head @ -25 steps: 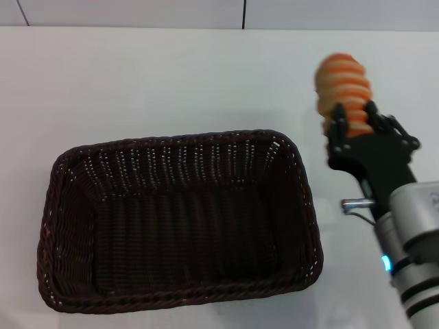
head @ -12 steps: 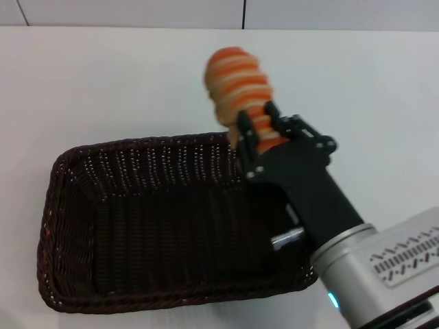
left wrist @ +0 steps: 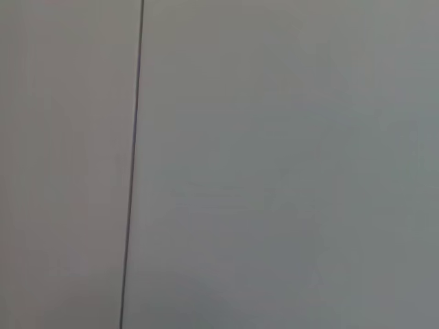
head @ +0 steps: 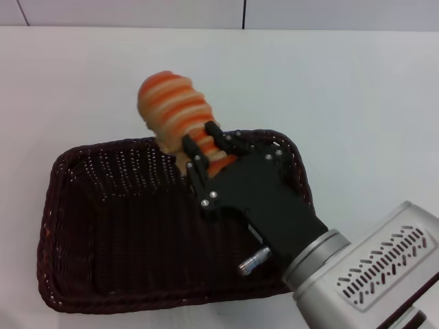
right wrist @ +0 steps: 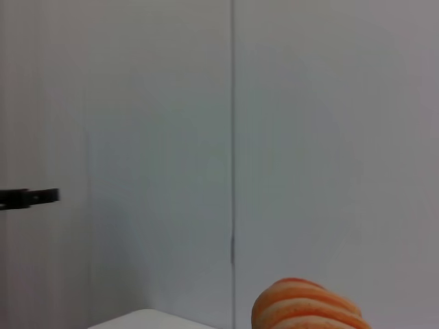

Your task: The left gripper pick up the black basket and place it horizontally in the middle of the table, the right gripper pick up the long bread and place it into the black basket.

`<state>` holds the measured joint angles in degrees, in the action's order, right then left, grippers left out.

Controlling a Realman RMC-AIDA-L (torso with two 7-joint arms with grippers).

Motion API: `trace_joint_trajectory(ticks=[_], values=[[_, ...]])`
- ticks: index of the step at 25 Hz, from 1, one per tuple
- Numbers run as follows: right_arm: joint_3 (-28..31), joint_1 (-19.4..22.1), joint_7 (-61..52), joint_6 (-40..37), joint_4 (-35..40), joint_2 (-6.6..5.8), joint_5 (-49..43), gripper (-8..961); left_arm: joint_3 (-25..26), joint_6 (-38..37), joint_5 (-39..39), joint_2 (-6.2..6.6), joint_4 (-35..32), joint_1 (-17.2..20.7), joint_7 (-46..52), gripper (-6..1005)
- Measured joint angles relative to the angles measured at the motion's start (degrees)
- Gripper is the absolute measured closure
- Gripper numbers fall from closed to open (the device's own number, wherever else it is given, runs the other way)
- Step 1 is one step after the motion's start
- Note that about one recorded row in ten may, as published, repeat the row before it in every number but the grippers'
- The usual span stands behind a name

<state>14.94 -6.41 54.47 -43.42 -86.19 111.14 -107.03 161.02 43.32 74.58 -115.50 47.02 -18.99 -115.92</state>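
Note:
The black basket (head: 75, 226) lies lengthwise across the white table (head: 357, 89) in the head view, empty inside. My right gripper (head: 202, 152) is shut on the long bread (head: 171, 110), gripping its lower end. The loaf points up and away, held above the basket's back rim near its middle. The bread's striped tip also shows in the right wrist view (right wrist: 309, 307). My left gripper is out of view; its wrist view shows only a plain wall.
The right arm's grey-white wrist (head: 370, 274) reaches in from the lower right over the basket's right half. A grey wall with a dark seam (head: 243, 14) runs behind the table's far edge.
My right gripper has carried the long bread leftward, from right of the basket to above its back rim. The basket has not moved.

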Motion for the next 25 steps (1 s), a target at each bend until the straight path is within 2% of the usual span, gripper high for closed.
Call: trace_joint_trajectory(ticks=[3,6,14,19,21,25], values=[[0.15,-0.40,-0.14,1.80,-0.35,-0.13,-0.01,701,0.00,0.00,-0.01,0.05,0.01,0.00,0.00,186],[2.73,-0.48,-0.17,8.10,-1.44,-0.22,0.34,701,0.00,0.03,-0.04,0.15,0.10,0.13,0.12,186],[4.45,0.25,-0.80,11.92,-2.31,-0.25,0.16,641,-0.01,0.31,-0.05,0.19,0.37,0.53,0.18,186],[4.07,0.55,-0.55,11.87,-2.38,-0.15,0.04,400,-0.01,0.34,-0.06,0.17,0.53,0.81,0.23,186],[4.46,1.45,-0.04,10.50,-2.00,0.10,-0.07,369,-0.01,0.36,-0.05,0.15,0.54,0.94,0.28,186],[6.30,3.19,0.56,6.00,-0.66,0.56,-0.14,369,-0.01,0.37,-0.04,-0.05,0.53,1.12,0.42,186]])
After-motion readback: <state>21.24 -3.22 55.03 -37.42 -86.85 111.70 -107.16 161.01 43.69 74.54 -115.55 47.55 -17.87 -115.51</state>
